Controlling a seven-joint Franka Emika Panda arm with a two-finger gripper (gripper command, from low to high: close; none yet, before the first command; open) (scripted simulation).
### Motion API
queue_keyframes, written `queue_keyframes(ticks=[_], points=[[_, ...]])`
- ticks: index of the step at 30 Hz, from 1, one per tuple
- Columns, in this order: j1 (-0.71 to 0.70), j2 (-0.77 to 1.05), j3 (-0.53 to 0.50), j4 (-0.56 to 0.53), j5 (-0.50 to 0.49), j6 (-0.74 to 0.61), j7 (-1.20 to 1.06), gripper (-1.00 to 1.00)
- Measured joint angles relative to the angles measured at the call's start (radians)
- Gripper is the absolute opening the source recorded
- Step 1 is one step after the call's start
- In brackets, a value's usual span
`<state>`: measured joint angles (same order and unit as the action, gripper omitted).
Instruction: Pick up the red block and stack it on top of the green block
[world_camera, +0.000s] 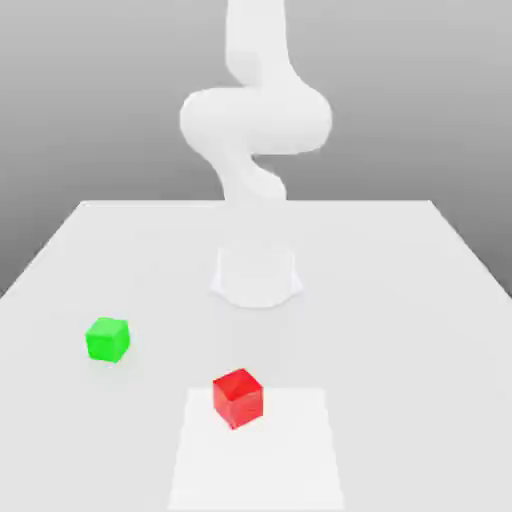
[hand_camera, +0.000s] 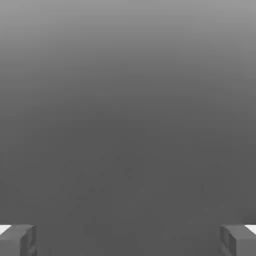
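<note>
in the exterior view, the red block (world_camera: 238, 398) sits across the pale patch's (world_camera: 257, 460) far edge; open tabletop (world_camera: 380, 340) separates it from the green block (world_camera: 108, 340), farther back. the gripper (hand_camera: 128, 241) stands wide open, holding nothing.

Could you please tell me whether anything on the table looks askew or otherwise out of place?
Nothing looks spilled or damaged. The red block sits turned at an angle, over the back edge of the white square rather than squarely on it; that may well be intended.
</note>
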<state>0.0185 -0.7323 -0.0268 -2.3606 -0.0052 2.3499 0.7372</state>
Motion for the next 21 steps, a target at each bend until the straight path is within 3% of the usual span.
queue_keyframes(ticks=[16, 21], points=[[0.11, 0.559, -0.177, -0.464, -0.038, 0.397, -0.509, 0.0], [0.108, 0.789, -0.154, -0.504, 0.055, 0.575, -0.654, 0.0]])
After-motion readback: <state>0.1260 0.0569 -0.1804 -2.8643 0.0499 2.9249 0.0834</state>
